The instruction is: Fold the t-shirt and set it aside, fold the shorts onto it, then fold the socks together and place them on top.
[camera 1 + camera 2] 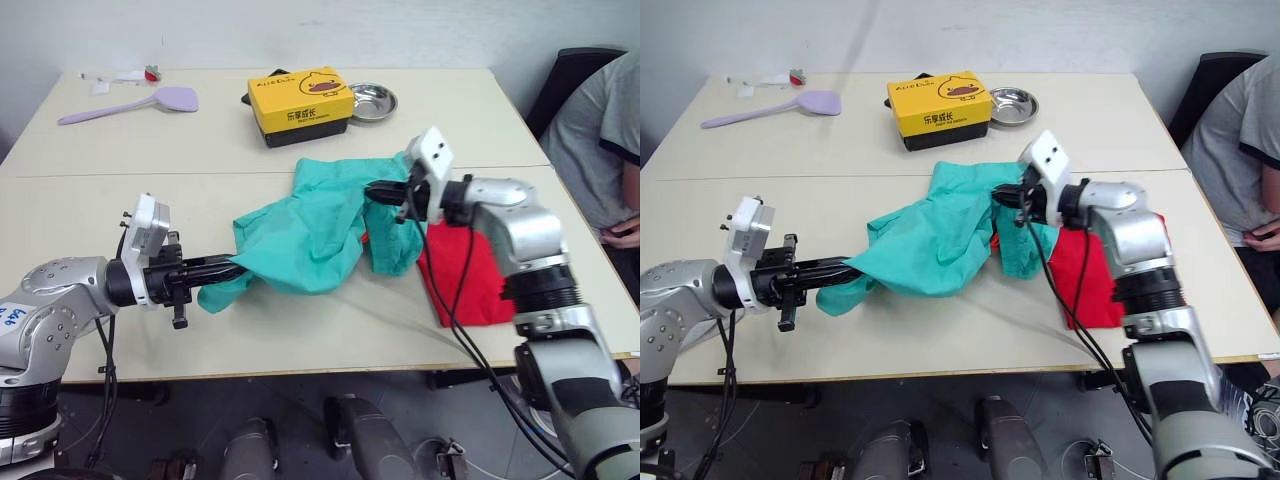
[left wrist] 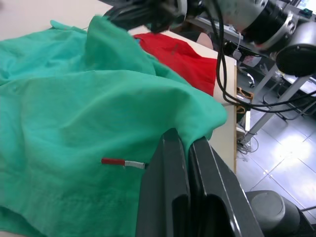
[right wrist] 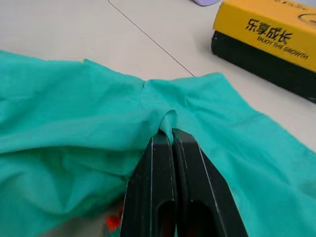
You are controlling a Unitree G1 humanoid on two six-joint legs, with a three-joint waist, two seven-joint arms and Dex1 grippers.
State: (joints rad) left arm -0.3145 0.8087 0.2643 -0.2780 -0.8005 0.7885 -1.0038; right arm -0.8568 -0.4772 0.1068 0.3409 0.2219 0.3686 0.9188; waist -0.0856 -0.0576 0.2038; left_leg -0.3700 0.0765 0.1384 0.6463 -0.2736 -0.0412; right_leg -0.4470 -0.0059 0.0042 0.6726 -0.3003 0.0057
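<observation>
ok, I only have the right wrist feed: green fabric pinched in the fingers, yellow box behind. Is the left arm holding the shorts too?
Observer: Yes. The left gripper is shut on the other end of the shorts, which hang between both arms.
Operator: Where's the t-shirt?
Observer: The t-shirt lies on the table under the right arm, partly covered by the shorts.
Operator: Anyone nearby?
Observer: A person sits at the table's right end.

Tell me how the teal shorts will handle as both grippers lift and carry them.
Likely floppy: the shorts sag in loose folds between the left gripper and right gripper, each shut on an edge. Probably light, since small pinches hold them up. The hanging leg may drag over the t-shirt.
</observation>
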